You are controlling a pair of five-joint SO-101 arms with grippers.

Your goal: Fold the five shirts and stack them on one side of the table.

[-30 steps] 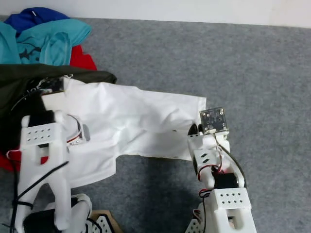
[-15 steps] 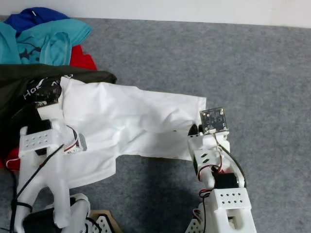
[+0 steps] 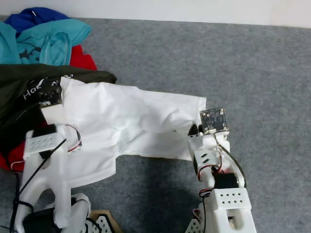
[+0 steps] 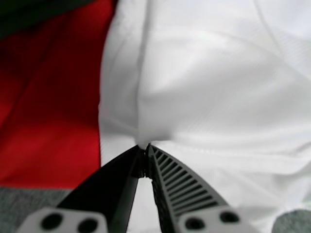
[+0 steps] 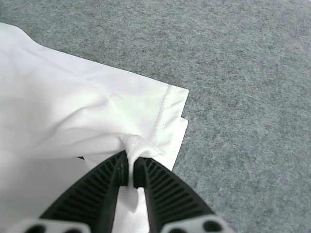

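Vs 1 s ago: the left arm's white bracket sits lower in the high view, nearer the front edge, and its wrist camera has slid slightly along the shirt's left edge; the right arm hasn't moved, and the cloth looks about the same. The crumpled white shirt of thin smooth fabric lies spread across the middle-left of the grey carpet-textured desk. The left fingers, black and ribbed, are clamped tight on a small fold at its edge, right where it overlaps the flat red shirt. The right fingers are nearly closed, pinching a twisted tuck of white fabric beside the stitched hem corner. From above, only the left arm's own body covers its fingertips, and the left arm covers part of the white shirt. The dark olive shirt and wrinkled teal shirt are cut off at the left edge; the royal-blue shirt is mostly buried under the teal one.
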